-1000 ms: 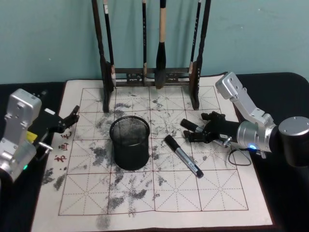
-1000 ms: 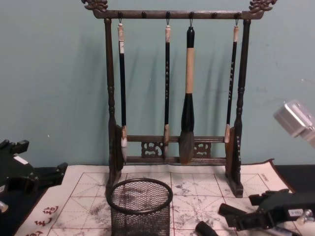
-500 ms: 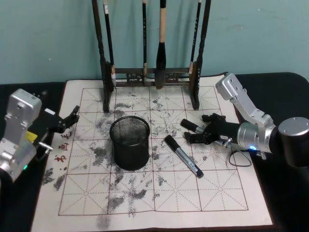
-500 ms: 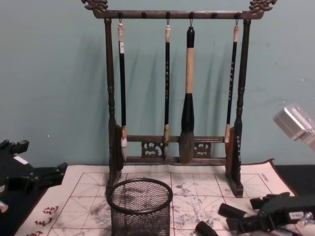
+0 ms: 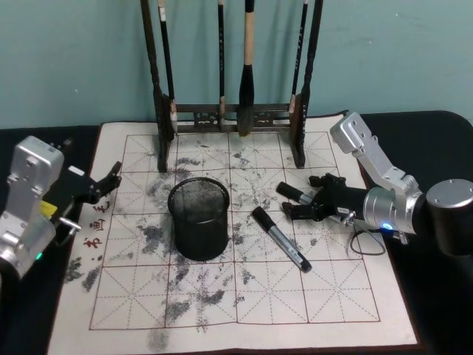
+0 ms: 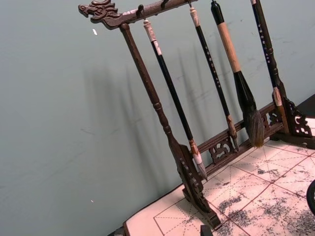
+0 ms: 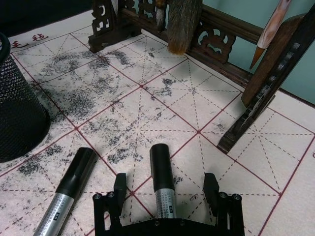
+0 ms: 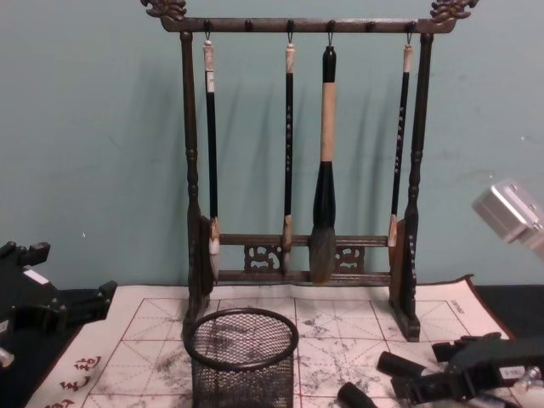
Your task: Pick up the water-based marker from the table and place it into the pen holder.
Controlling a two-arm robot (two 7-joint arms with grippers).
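Note:
Two black-capped water-based markers lie on the stained cream mat of the table [image 5: 244, 303]. One marker [image 5: 294, 194] [image 7: 162, 189] [image 8: 396, 365] lies between the fingers of my right gripper [image 5: 305, 197] [image 7: 165, 191] [image 8: 435, 371], which is open and low over the mat, its fingers [image 7: 119, 191] apart from the barrel on both sides. The other marker [image 5: 281, 239] [image 7: 69, 189] lies slanted between that gripper and the pen holder [image 5: 198, 219] [image 8: 242, 354] [image 7: 15, 118], a black mesh cup standing upright. My left gripper [image 5: 103, 185] [image 8: 59, 308] rests open at the mat's left edge.
A tall dark wooden brush rack [image 5: 229, 111] [image 8: 306, 255] [image 6: 187, 162] [image 7: 221, 34] with several hanging brushes stands at the back of the mat, its right foot [image 5: 299, 151] close behind the right gripper. A thin black cable loop [image 5: 367, 244] lies on the mat by the right wrist.
My right gripper has sunk slightly toward the mat around the marker over the last second. The markers, the pen holder and the left arm have not moved.

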